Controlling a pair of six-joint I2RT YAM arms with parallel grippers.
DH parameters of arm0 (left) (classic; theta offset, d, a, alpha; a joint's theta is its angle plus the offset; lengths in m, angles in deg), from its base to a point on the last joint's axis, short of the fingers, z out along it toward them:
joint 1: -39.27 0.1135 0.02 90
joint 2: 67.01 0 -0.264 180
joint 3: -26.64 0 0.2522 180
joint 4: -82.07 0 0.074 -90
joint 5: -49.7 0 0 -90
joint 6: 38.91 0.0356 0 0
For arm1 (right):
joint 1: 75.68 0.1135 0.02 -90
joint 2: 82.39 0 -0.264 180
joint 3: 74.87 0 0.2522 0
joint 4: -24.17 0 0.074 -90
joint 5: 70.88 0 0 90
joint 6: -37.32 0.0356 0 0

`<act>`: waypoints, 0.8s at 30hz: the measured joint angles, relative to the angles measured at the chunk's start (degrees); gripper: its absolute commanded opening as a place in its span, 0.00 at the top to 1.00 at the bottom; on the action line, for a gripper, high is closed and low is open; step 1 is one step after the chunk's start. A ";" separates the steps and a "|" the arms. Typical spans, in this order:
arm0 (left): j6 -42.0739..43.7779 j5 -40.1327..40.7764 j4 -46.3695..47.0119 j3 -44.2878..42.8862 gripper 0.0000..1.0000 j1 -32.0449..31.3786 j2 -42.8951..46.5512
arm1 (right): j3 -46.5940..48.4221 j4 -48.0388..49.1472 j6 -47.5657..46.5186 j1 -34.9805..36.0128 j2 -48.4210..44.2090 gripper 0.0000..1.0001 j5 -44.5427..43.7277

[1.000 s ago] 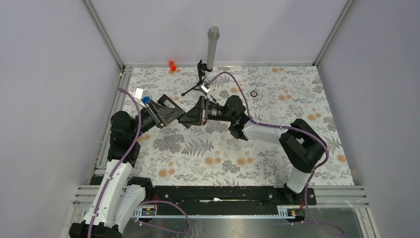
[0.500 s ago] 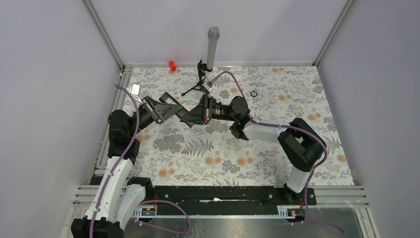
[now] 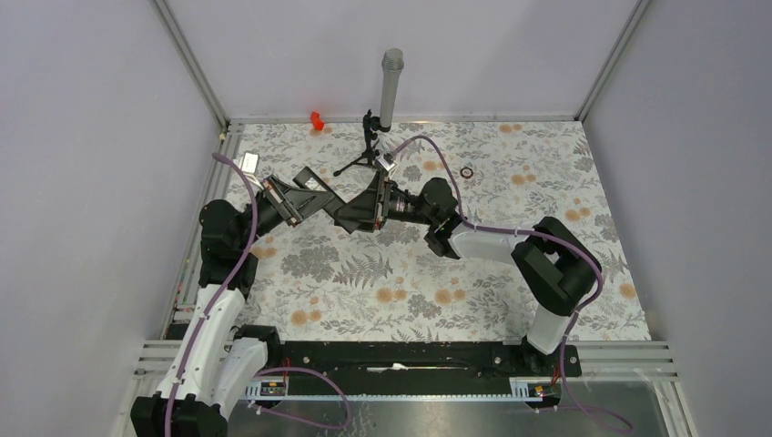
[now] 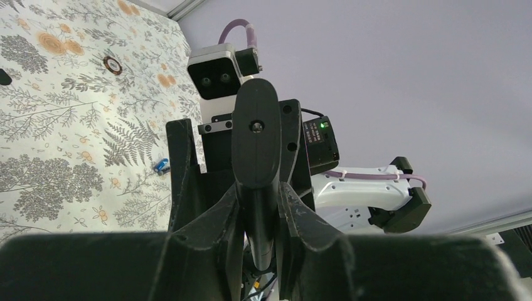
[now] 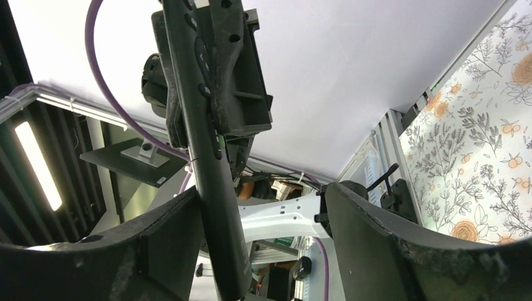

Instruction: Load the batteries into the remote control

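— Since a second ago the black two-finger left gripper [image 3: 323,202] has rolled at the wrist and swung a little toward the back of the table. Over the last half second it barely shifts. What does it carry?

— It is clamped on the slim black rectangular remote control [image 4: 255,94], held in the air. The black two-finger right gripper [image 5: 263,200] faces it with its jaws spread wide. The remote's button face runs close along one finger, and the other finger is well apart.

— So a handover, or a regrasp?

— That is my reading. The left gripper has just taken the remote from the right arm, probably to steady it or to turn its back up. Whether its back is opened I cannot tell.

— And the batteries?

— One tiny blue, silver-ended cylindrical battery [image 4: 162,165] lies on the floral-patterned table [image 3: 382,291], below and aside of the grippers. I see no second one. As far as I can judge, none is loaded yet.

— Room to move?

— It is tight behind. The black tripod stand [image 3: 362,157], with its grey upright cylinder [image 3: 391,86], is just beyond the grippers. The left elbow sits near the pale side wall [image 3: 91,200]. There is more room toward the near edge and the right, so I'd bring the remote that way.
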 measured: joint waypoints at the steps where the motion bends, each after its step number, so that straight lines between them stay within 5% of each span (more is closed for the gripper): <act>1: 0.09 0.00 0.00 0.00 1.00 0.00 0.00 | 0.00 -0.57 -0.13 -0.02 -0.02 0.25 -0.31; 13: -2.21 1.64 -1.01 0.00 1.00 0.35 -0.02 | 1.60 -1.38 0.66 0.04 -0.07 0.62 -2.45; 24: -3.80 0.74 -12.57 -6.95 1.00 -0.04 -4.07 | -1.51 7.98 -0.68 -0.39 0.31 0.71 -2.34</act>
